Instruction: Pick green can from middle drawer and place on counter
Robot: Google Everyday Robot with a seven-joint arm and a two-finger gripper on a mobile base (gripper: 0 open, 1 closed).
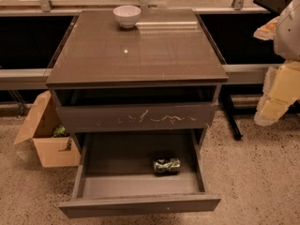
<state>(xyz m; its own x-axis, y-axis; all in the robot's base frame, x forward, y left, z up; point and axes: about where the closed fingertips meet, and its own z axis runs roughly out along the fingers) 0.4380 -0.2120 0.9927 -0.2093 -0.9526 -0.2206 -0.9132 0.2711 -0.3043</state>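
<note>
The green can (pixel 166 165) lies on its side in the open middle drawer (pixel 140 204), right of centre and towards the back. The drawer is pulled far out at the bottom of the view. The glossy grey-brown counter (pixel 136 50) tops the cabinet above it. My gripper (pixel 277 95) shows as pale, cream-coloured parts at the right edge, level with the counter's front edge. It is well to the right of the cabinet and far above the can. It holds nothing that I can see.
A white bowl (pixel 126 15) stands at the counter's back edge. The scratched upper drawer front (pixel 136 117) is slightly ajar above the open drawer. An open cardboard box (pixel 47 135) sits on the floor at the left. A black stand leg (pixel 232 121) is at the right.
</note>
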